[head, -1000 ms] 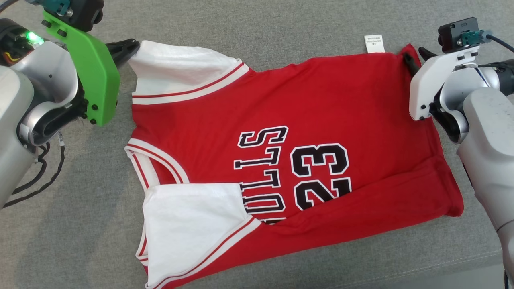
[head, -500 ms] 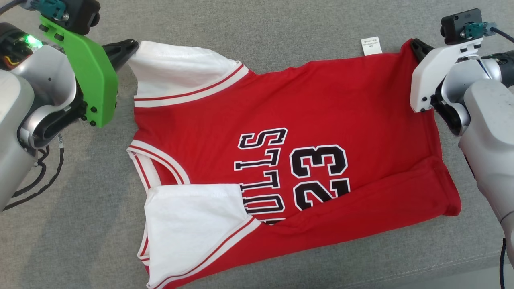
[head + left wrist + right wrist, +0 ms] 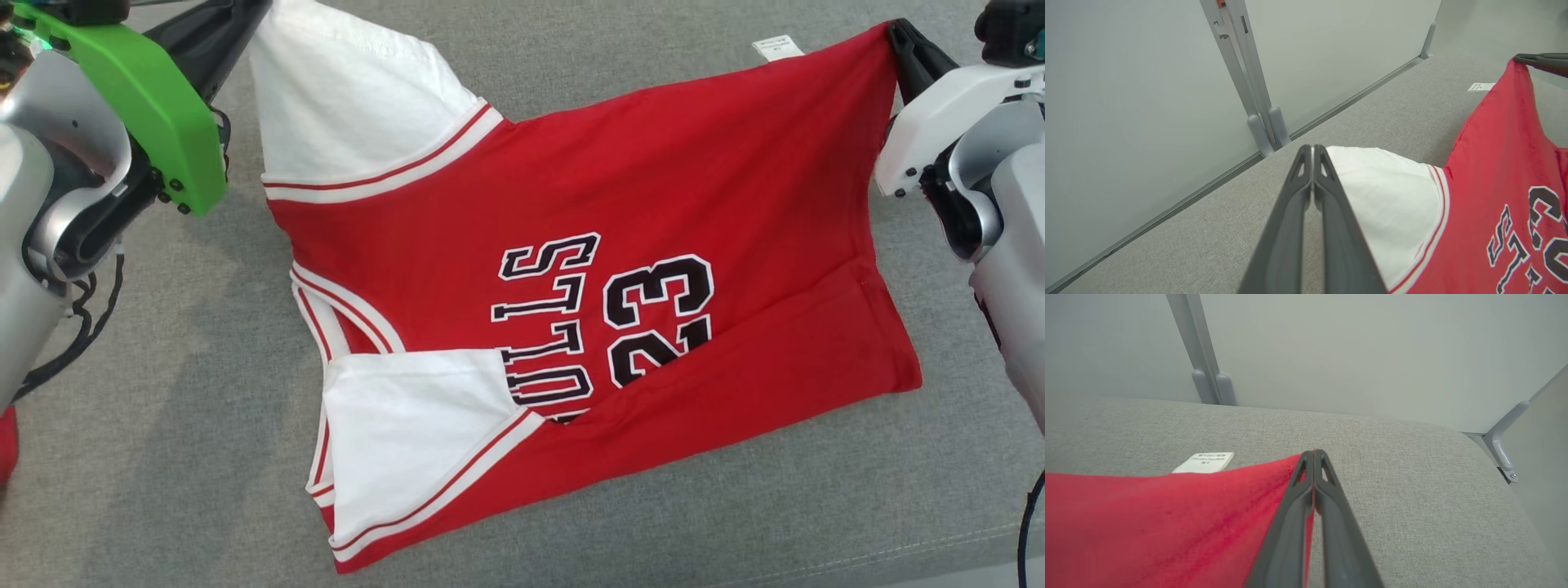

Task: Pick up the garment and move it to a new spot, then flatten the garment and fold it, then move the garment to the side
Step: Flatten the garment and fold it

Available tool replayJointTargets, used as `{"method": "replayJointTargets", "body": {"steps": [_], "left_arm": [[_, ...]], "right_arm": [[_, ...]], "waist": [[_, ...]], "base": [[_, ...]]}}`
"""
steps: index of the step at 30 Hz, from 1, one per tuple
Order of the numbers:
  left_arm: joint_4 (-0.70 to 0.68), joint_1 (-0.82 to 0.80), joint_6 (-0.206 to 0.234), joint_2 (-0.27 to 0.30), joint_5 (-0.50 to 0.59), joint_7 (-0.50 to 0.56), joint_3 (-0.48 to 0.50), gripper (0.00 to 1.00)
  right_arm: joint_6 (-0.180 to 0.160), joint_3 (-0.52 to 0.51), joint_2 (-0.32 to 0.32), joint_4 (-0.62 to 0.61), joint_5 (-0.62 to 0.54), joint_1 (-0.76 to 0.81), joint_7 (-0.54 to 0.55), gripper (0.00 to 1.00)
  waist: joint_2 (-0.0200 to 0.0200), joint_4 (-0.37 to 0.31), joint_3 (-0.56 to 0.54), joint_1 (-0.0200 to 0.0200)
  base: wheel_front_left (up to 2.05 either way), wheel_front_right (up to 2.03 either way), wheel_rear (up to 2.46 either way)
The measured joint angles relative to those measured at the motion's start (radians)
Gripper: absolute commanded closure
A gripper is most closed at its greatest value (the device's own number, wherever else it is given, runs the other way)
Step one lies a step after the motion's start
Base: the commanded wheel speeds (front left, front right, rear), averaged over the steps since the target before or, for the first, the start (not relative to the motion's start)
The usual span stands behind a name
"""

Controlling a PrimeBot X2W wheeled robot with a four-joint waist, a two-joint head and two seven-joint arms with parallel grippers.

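Observation:
The garment (image 3: pixel 571 269) is a red jersey with white sleeves and black "23" lettering, spread over the grey fabric surface (image 3: pixel 163 457). Its far edge is lifted and stretched between my two grippers. My left gripper (image 3: pixel 253 8) at the top left is shut on the white sleeve (image 3: pixel 1392 196); its fingertips (image 3: pixel 1312 151) pinch the sleeve's edge. At the top right, my right gripper (image 3: pixel 894 33) is shut on the red hem corner (image 3: pixel 1274 477), fingertips (image 3: pixel 1314 455) closed over the cloth. The near half of the garment lies on the surface, with one sleeve folded over the front.
A white care label (image 3: pixel 777 47) hangs off the lifted hem, also seen as the label (image 3: pixel 1204 462). Pale wall panels with grey posts (image 3: pixel 1249 81) border the far side of the surface. A grey corner bracket (image 3: pixel 1502 453) stands at the right.
The right gripper has shut on the hem corner. Both grippers have risen and moved away, lifting and stretching the garment's far edge off the surface.

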Motion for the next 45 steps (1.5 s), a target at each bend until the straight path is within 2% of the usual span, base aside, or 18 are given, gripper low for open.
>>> {"method": "replayJointTargets", "body": {"steps": [7, 12, 19, 25, 30, 35, 36, 37, 42, 45], "left_arm": [[-0.091, 0.137, 0.023, 0.028, -0.088, -0.047, 0.025, 1.0], [-0.228, 0.297, 0.077, 0.062, -0.167, -0.097, 0.04, 1.0], [-0.392, 0.509, 0.165, 0.103, -0.218, -0.158, 0.022, 1.0], [-0.463, 0.63, 0.207, 0.121, -0.242, -0.202, 0.005, 1.0], [-0.493, 0.703, 0.225, 0.124, -0.256, -0.22, -0.02, 1.0], [-0.46, 0.755, 0.235, 0.083, -0.278, -0.228, -0.053, 1.0], [-0.443, 0.76, 0.238, 0.068, -0.28, -0.234, -0.057, 0.52], [-0.427, 0.763, 0.244, 0.056, -0.278, -0.244, -0.059, 0.0], [-0.348, 0.786, 0.27, 0.005, -0.232, -0.337, -0.058, 0.0], [-0.317, 0.814, 0.328, -0.013, -0.176, -0.419, -0.046, 0.0]], "right_arm": [[0.0, 0.016, -0.052, -0.095, 0.108, 0.132, -0.012, 1.0], [0.0, -0.005, -0.104, -0.162, 0.137, 0.235, -0.011, 1.0], [0.0, -0.067, -0.13, -0.235, 0.151, 0.395, 0.01, 1.0], [0.0, -0.144, -0.135, -0.29, 0.143, 0.519, 0.037, 1.0], [0.0, -0.196, -0.125, -0.318, 0.118, 0.604, 0.071, 1.0], [0.0, -0.221, -0.081, -0.317, 0.067, 0.654, 0.104, 1.0], [0.0, -0.228, -0.069, -0.312, 0.056, 0.661, 0.104, 0.62], [0.0, -0.237, -0.064, -0.306, 0.045, 0.665, 0.102, 0.0], [0.0, -0.294, -0.03, -0.3, -0.008, 0.684, 0.047, 0.0], [0.0, -0.329, -0.013, -0.323, -0.029, 0.721, -0.014, 0.0]], "waist": [[0.0, 0.027, -0.048, 0.0], [0.0, 0.051, -0.088, 0.0], [0.0, 0.088, -0.133, 0.0], [0.0, 0.118, -0.154, 0.0], [0.0, 0.13, -0.163, 0.0], [0.0, 0.131, -0.17, 0.0], [0.0, 0.131, -0.172, 0.0], [0.0, 0.131, -0.175, 0.0], [0.0, 0.126, -0.201, 0.0], [0.0, 0.122, -0.226, 0.0]], "base": [[0.0, 0.0, 0.0], [0.0, 0.0, 0.0], [0.0, 0.0, 0.0], [0.0, 0.0, 0.0], [0.0, 0.0, 0.0], [0.0, 0.0, 0.0], [0.0, 0.0, 0.0], [0.0, 0.0, 0.0], [0.0, 0.0, 0.0], [0.0, 0.0, 0.0]]}}
